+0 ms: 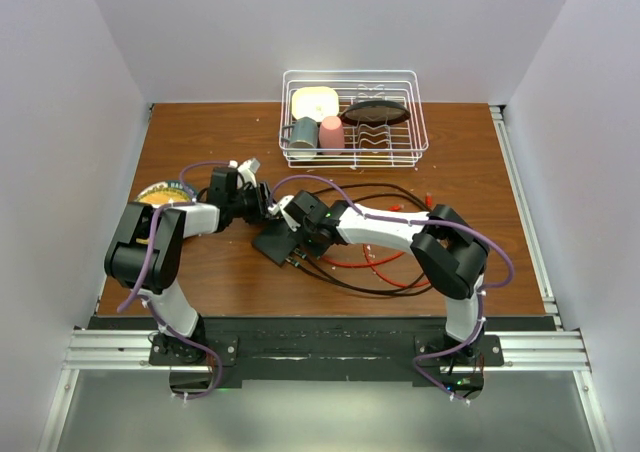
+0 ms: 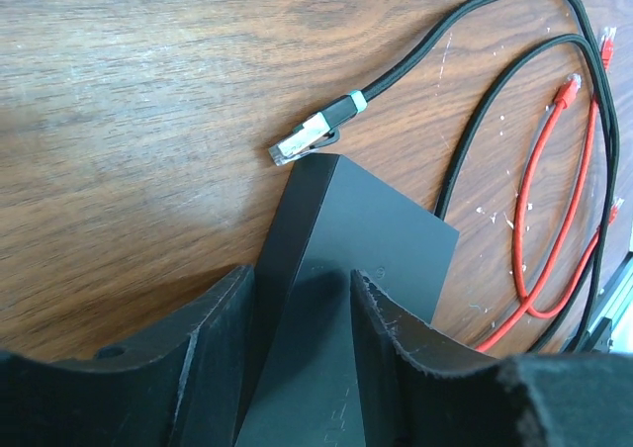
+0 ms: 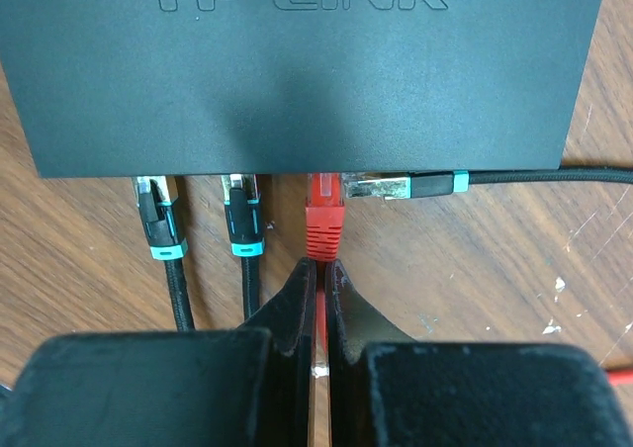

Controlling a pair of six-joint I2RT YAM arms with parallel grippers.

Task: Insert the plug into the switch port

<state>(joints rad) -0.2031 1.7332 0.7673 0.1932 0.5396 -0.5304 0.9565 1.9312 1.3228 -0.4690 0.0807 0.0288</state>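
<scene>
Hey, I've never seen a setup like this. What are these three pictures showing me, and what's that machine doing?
The machine is a left arm and a right arm mounted on a wooden table. One picture looks down from above; the other two come from cameras on each wrist. On the table lie a black switch, loose cables and a wire rack of dishes. The left pincer is closing on the switch. The right pincer is shut on a red cable behind its plug, which sits at the switch's edge.
</scene>
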